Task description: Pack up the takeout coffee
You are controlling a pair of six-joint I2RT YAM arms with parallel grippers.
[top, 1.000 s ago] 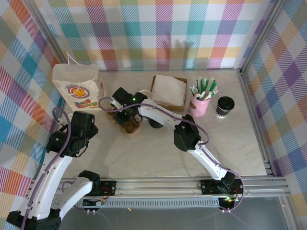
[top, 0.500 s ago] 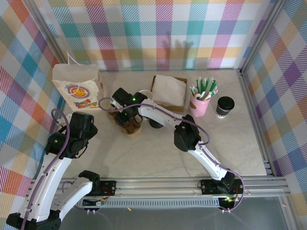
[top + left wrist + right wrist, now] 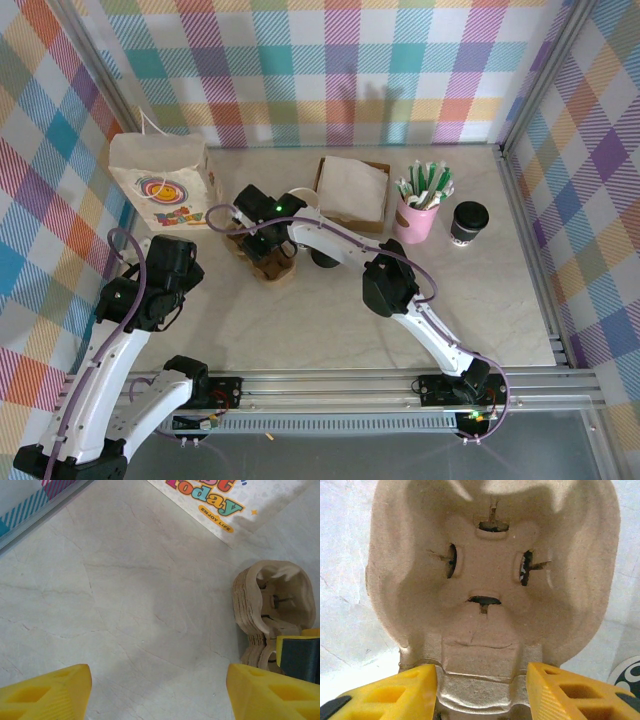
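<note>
Your left claw point(image 3: 160, 690) is spread wide over bare counter point(image 3: 125, 595) near the paper bag point(image 3: 162, 182). Your right claw point(image 3: 482, 680) straddles the pulp cup carrier point(image 3: 490, 580) at its neck, can't tell if it's actually pinching. The takeout coffee point(image 3: 468, 222) sits upright far right, just beside the pink cup point(image 3: 418, 218).

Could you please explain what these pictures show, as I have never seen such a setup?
These are two robot arms bolted to a table. One picture looks down from above; the other two come from cameras on each wrist, so the yellow blocks there are the arm's own fingers. On the table are a white paper bag, a stack of brown pulp cup carriers, a box of napkins, a pink cup of sticks and the lidded takeout coffee. The left gripper hangs open over bare table, holding nothing. The right gripper straddles the top carrier's narrow middle; whether it is squeezing, I cannot tell.
</note>
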